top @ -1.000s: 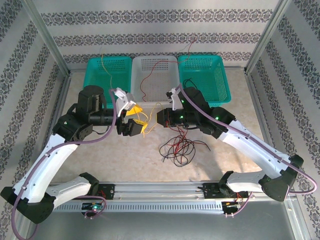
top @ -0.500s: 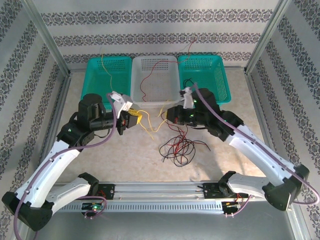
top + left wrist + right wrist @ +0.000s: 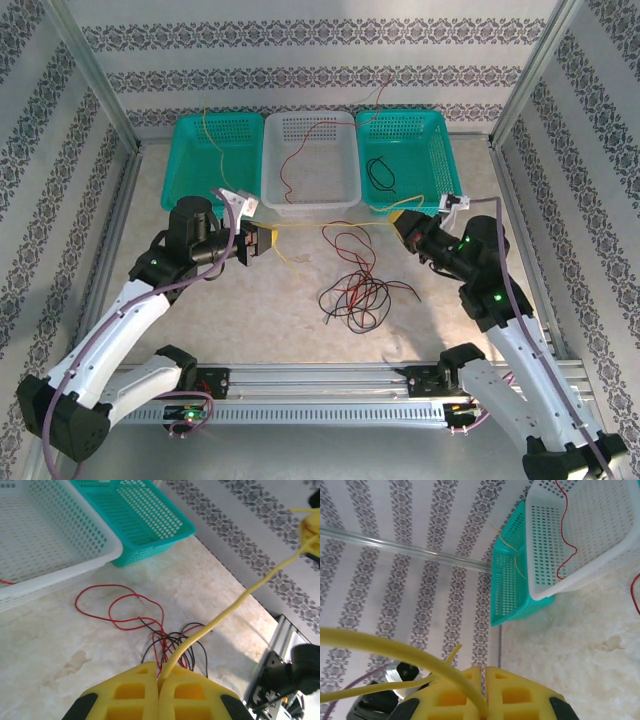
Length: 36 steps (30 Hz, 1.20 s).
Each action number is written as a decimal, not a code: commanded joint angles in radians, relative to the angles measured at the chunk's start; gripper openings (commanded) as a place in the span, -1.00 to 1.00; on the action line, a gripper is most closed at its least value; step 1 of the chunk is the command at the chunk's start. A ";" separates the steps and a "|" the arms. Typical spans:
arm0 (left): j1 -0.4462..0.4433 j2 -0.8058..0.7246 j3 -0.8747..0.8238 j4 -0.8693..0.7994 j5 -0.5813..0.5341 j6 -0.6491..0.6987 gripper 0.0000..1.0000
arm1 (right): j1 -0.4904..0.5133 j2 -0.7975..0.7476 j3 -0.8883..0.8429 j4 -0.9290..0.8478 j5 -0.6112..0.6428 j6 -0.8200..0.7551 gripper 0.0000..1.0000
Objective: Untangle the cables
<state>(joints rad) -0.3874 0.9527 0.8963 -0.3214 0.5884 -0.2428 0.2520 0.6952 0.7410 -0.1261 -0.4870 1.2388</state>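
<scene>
left gripper (image 3: 159, 680) and right gripper (image 3: 484, 672) are each pinched fully closed on the yellow cable (image 3: 240, 605), which runs taut between them across mid-frame in the top view. the red-black tangle (image 3: 358, 295) lies loose on the table (image 3: 250, 300), centre. the cables look light, limp and thin. best to pinch a free stretch clear of the knot and pull gently.

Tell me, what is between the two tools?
The yellow cable stretches from the left tool to the right tool, seen in the top view; both are shut on it.
</scene>
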 commanded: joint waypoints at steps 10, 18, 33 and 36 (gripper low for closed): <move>0.166 0.038 0.130 -0.071 -0.310 -0.223 -1.00 | 0.047 0.146 0.121 -0.070 0.088 -0.088 -0.12; 0.377 0.251 0.407 0.088 -0.353 -0.372 -1.00 | 0.076 0.110 0.121 -0.187 0.076 -0.152 -0.12; 0.479 0.514 0.388 0.378 -0.459 -0.397 -1.00 | 0.128 0.068 0.145 -0.305 0.090 -0.209 -0.23; 0.485 0.580 0.377 0.405 -0.455 -0.342 -1.00 | 0.129 0.077 0.159 -0.320 0.085 -0.214 -0.25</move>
<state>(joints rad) 0.0826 1.4940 1.2842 -0.0147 0.1226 -0.6399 0.3714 0.7704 0.8585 -0.4240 -0.4107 1.0531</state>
